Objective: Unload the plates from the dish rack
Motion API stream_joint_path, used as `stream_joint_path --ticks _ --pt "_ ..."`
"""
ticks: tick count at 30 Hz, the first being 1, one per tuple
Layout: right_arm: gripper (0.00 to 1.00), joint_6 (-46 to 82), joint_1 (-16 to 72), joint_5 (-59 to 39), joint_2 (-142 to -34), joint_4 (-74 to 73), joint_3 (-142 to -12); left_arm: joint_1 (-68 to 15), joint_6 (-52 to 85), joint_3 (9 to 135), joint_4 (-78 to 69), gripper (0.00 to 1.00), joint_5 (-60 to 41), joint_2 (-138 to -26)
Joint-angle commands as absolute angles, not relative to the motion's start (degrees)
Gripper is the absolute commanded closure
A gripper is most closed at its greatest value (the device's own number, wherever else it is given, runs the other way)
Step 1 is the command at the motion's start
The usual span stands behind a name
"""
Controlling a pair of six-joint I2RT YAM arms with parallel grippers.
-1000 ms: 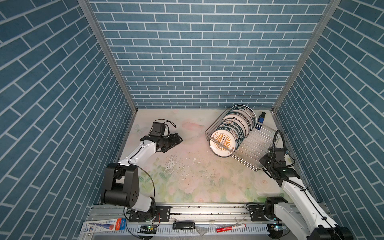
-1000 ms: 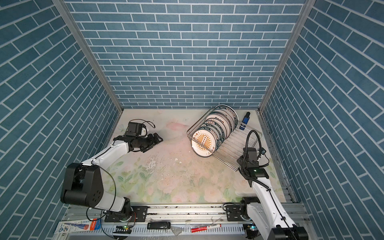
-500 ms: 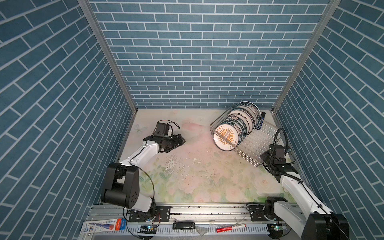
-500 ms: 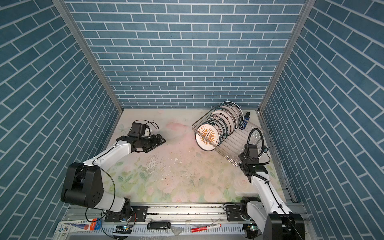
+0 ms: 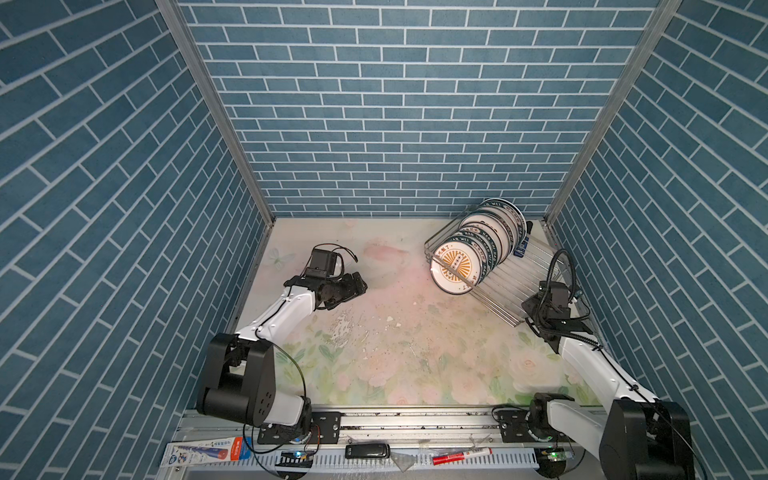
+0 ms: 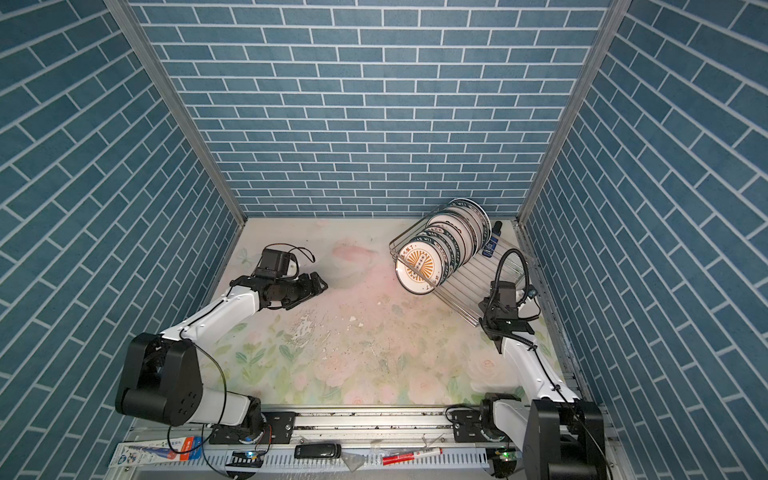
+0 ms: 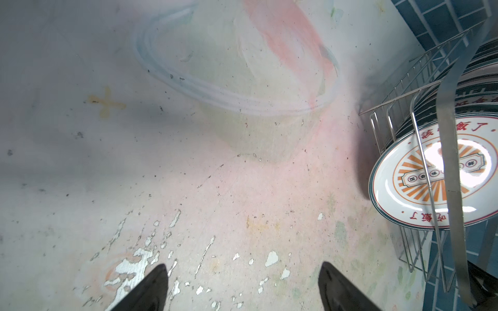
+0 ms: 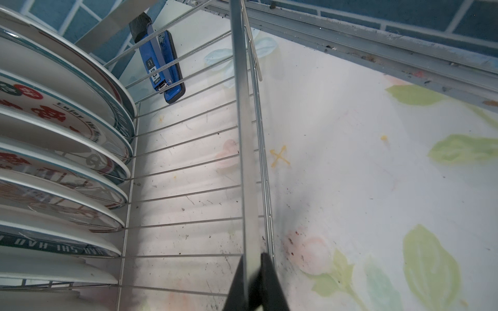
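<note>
Your right pincer (image 8: 253, 259) is clamped on the flat rim strip of the dish rack (image 8: 242, 134), the plates (image 8: 62, 150) standing on edge just across the wire floor from it, while your left pincer (image 7: 242, 265) gapes wide and empty, well apart from them.

Your left tool (image 7: 242, 265) hangs low, jaws spread wide; your right tool (image 8: 253, 258) sits clamped tight near the bench's (image 5: 395, 332) right edge.

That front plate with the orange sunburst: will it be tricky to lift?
Probably slippery: the sunburst plate shows bright glare, so looks glazed. Likely stiff yet breakable, seemingly ceramic. Standing on edge in the dish rack, it may roll or tip once freed.
</note>
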State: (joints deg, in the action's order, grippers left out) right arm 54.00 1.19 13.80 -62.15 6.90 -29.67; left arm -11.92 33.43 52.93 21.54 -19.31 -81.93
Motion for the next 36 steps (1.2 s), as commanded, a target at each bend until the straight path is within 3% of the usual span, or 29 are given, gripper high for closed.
stream_joint_path --ticks 1,3,6,16,21,31,36 --pt "0.84 64.6 0.0 10.2 -62.6 11.3 -26.3 -12.2 32.7 52.5 22.2 0.11 -18.1 -81.4" --pt "0.81 63.3 0.1 10.0 -61.1 13.3 -26.8 -12.2 32.3 52.9 22.7 0.11 -17.6 -81.6" --pt "0.66 61.0 0.1 9.0 -58.9 16.4 -28.1 -12.2 32.0 53.5 23.5 0.11 -16.7 -81.8" --pt "0.32 55.5 0.0 7.1 -56.4 23.2 -30.9 -11.6 30.5 53.8 24.8 0.04 -14.4 -80.3" --pt "0.01 48.5 -0.1 5.3 -57.4 29.2 -36.6 -11.0 28.8 52.6 25.1 0.01 -12.2 -77.4" --pt "0.01 30.5 0.0 -1.8 -61.1 44.9 -50.9 -9.5 27.0 53.8 28.3 0.01 -7.9 -75.2" --pt "0.01 26.4 0.3 3.0 -62.5 48.6 -55.9 -9.5 27.5 55.5 30.6 0.01 -4.7 -74.5"
